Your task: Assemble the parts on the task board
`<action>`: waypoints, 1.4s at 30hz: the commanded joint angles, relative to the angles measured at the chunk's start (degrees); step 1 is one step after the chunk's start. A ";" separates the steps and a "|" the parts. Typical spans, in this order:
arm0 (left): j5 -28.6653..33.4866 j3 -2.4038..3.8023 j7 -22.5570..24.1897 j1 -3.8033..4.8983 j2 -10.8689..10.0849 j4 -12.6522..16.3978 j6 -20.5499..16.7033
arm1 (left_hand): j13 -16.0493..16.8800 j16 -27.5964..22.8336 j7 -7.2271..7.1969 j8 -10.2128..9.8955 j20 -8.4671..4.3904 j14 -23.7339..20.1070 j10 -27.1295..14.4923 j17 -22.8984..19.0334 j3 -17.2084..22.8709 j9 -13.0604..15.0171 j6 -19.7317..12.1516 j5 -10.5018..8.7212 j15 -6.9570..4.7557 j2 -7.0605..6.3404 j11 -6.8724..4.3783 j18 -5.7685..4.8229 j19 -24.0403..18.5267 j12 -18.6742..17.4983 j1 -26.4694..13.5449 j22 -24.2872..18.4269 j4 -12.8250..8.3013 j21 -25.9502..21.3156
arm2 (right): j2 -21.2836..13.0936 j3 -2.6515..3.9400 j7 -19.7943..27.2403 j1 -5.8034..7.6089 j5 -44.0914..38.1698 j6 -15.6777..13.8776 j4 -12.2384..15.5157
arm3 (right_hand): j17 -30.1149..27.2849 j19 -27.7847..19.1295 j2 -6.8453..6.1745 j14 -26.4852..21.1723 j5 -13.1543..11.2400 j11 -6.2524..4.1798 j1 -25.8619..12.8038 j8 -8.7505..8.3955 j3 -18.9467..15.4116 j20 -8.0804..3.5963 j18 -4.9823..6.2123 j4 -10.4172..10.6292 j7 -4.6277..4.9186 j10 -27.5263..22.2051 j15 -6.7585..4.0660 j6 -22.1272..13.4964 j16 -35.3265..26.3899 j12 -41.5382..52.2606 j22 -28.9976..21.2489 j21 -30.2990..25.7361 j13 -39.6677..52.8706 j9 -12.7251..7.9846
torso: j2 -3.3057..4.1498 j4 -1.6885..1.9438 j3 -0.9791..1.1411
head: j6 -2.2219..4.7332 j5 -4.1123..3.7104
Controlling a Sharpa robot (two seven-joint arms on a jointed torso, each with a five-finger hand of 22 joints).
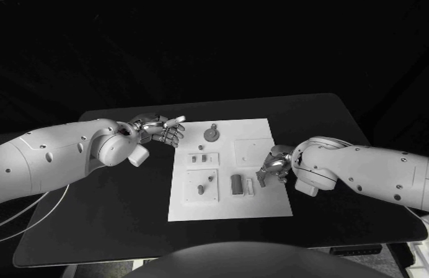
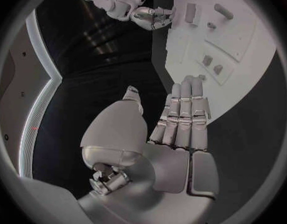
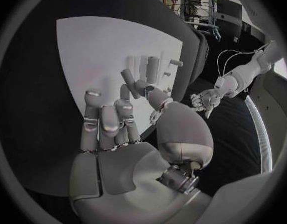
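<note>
The white task board point(image 1: 259, 132) lies in the middle of the black table. On it are a round grey part point(image 1: 211, 133), two small pegs point(image 1: 202, 159), a lever piece point(image 1: 203, 185) and a dark upright block point(image 1: 237, 183). My left hand point(image 1: 161, 129) hovers just off the board's far left corner, fingers straight and thumb apart, holding nothing. My right hand point(image 1: 275, 165) is at the board's right edge, beside the dark block. In the right wrist view its fingers point(image 3: 109, 119) are partly bent and its thumb points at the grey parts point(image 3: 128, 77); a small grey part is in its grasp.
Bare black table point(image 1: 116, 203) surrounds the board on all sides. The left wrist view shows the board point(image 2: 242, 59) ahead of my left hand point(image 2: 180, 119), with my right hand point(image 2: 149, 16) at its far edge. A white cable point(image 1: 36, 210) hangs by the table's left side.
</note>
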 commanded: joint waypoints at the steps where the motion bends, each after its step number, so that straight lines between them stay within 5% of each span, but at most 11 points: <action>1: -0.08 0.04 0.36 0.05 0.11 0.07 0.74 | -0.08 -0.24 1.59 -0.13 0.08 -0.16 -0.26 0.09 0.39 -0.10 -0.37 0.19 0.29 -0.25 0.01 0.72 -0.27 0.10 -0.53 0.05 -0.04 -0.24 | 1.10 -0.09 -0.28 -0.03 3.02 0.47 -0.64 | -0.05 0.37 2.98 0.25 0.20 0.08 2.70 0.38 0.29 -0.12 1.68 0.10 -0.08 0.48 -0.25 0.44 0.33 -0.16 0.47 0.30 -0.09 0.46 | 0.03 0.03 -0.01 | -0.13 -0.03; 42: -0.09 0.04 0.18 0.06 0.18 0.09 1.01 | -0.09 -0.29 1.59 -0.11 0.08 -0.17 -0.29 0.14 0.42 -0.11 -0.40 0.19 0.30 -0.26 0.01 0.72 -0.28 0.12 -0.57 0.09 -0.04 -0.25 | 4.21 -0.16 -1.49 -1.23 -2.99 3.95 -2.44 | -1.34 0.41 1.68 -0.62 -0.71 0.27 -1.17 0.01 -0.15 0.33 1.68 0.77 0.10 0.01 -0.26 0.12 -0.04 -0.52 0.10 -0.24 -0.11 0.18 | 0.01 0.00 0.02 | -0.82 0.26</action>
